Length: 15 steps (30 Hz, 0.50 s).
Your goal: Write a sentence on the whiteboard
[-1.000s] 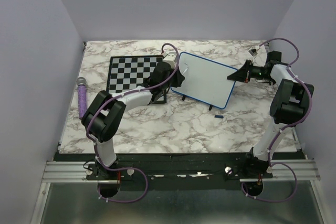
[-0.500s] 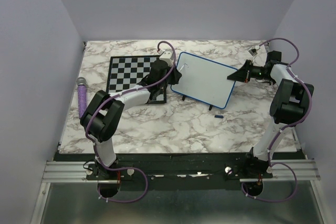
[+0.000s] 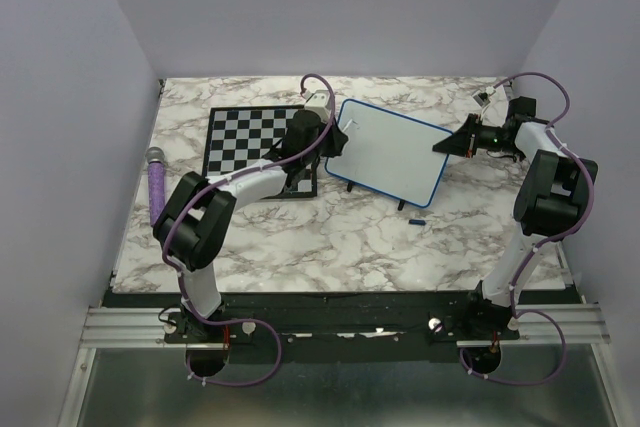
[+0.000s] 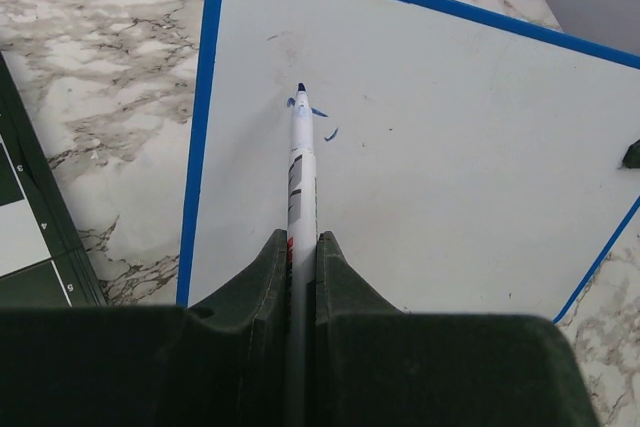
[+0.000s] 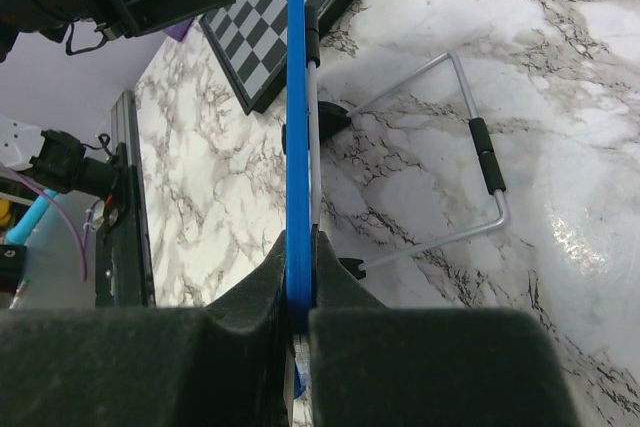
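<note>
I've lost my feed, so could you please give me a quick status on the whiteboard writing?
Left jaws shut on marker, tip at whiteboard. Right jaws clamp its blue frame. Only a few blue strokes written. Chessboard alongside, not touching.

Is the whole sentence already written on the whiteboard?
No, the whiteboard bears only a few small blue strokes by the marker tip.
</note>
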Tool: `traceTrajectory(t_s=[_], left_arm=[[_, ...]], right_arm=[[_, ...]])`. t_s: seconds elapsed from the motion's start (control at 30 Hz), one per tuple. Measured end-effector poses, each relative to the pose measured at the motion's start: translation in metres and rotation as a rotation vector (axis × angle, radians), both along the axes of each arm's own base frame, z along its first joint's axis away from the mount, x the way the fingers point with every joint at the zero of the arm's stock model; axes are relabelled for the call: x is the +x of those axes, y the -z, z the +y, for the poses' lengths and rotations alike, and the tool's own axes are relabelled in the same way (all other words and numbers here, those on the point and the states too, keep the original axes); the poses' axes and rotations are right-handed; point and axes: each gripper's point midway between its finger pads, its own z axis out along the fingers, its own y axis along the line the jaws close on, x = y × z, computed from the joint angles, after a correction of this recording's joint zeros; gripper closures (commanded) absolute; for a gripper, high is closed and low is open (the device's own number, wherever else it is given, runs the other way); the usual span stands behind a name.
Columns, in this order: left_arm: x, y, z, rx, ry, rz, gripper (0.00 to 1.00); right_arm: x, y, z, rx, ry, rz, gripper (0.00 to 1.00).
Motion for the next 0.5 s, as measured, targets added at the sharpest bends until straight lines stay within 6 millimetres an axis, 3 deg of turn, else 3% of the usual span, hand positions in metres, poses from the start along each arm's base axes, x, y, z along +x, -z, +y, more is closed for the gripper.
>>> traceTrajectory(t_s=[0.5], left_arm=[[0.0049, 0.0036, -0.0035, 0.004, 0.001, 0.007, 1.00]], right_arm=[[-0.0003, 0.0001, -0.0001, 0.001, 0.001, 0.005, 0.99]])
